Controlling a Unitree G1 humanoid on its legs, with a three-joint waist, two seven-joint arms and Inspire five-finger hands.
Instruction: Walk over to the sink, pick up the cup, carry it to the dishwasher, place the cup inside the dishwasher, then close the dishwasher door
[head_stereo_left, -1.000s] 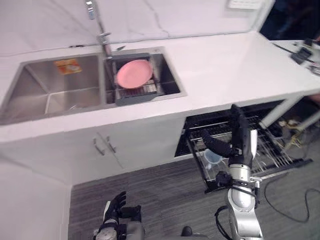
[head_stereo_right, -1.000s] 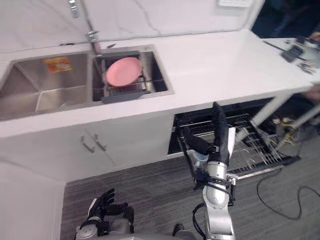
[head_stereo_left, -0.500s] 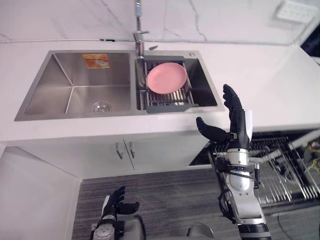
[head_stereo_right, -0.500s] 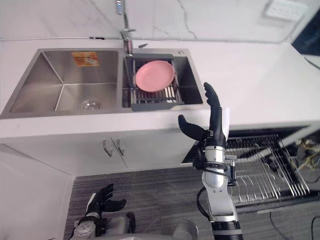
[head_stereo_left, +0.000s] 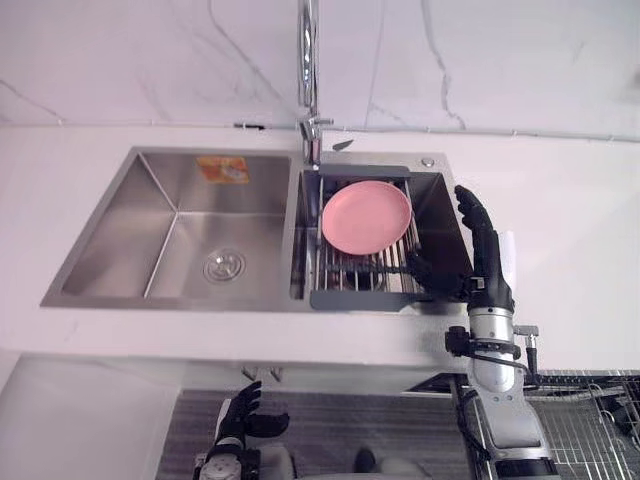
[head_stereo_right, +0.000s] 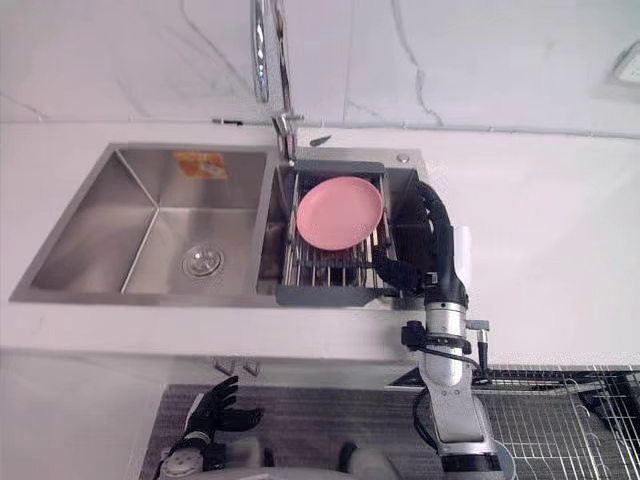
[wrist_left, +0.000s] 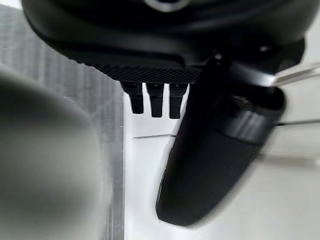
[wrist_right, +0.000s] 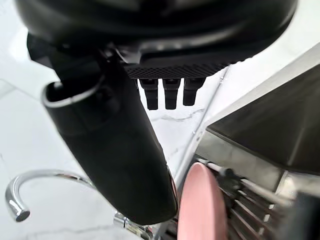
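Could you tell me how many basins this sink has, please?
2: the stainless-steel left basin, and the right basin holding a dark dish rack with a round pink plate.

The wall (head_stereo_left: 150, 50) at the back is white stone with thin grey veins. A smooth white countertop (head_stereo_left: 570, 210) runs along it, in bright light. Under its front edge are two small metal cabinet handles (head_stereo_right: 232, 367) and a grey striped floor (head_stereo_right: 310, 420).

orange label (head_stereo_left: 223, 168) on sink (head_stereo_left: 130, 240) wall, print too small to read
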